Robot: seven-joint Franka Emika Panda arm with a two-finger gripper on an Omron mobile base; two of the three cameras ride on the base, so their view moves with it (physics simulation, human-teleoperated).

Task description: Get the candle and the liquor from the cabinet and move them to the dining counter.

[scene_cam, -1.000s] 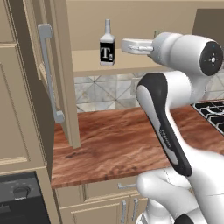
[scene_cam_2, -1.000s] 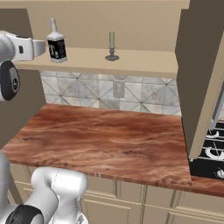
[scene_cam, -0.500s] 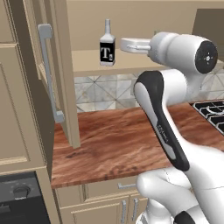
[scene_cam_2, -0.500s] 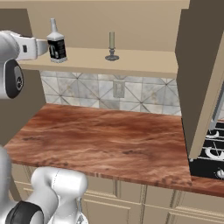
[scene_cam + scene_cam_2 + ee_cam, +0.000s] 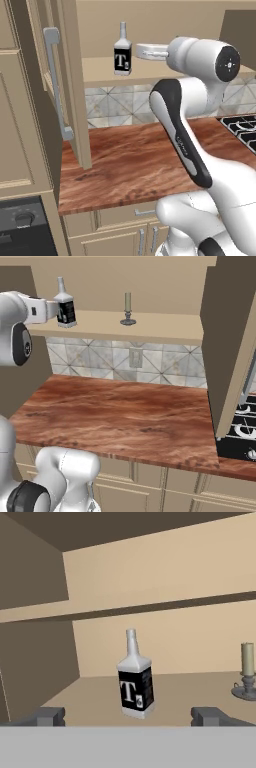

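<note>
On the cabinet shelf, the wide-open pincer faces the bottle; a misjudged approach could topple it.

A white square glass bottle with a black "T" label and a pale olive-grey taper candle against a beige-tan wooden cabinet.

You have the liquor standing upright on the cabinet shelf, with the candle upright on the same shelf, well apart to its right. The gripper sits level with the shelf, its 2 fingers spread wide before the liquor, not touching it. The worktop lies below the shelf.
</note>
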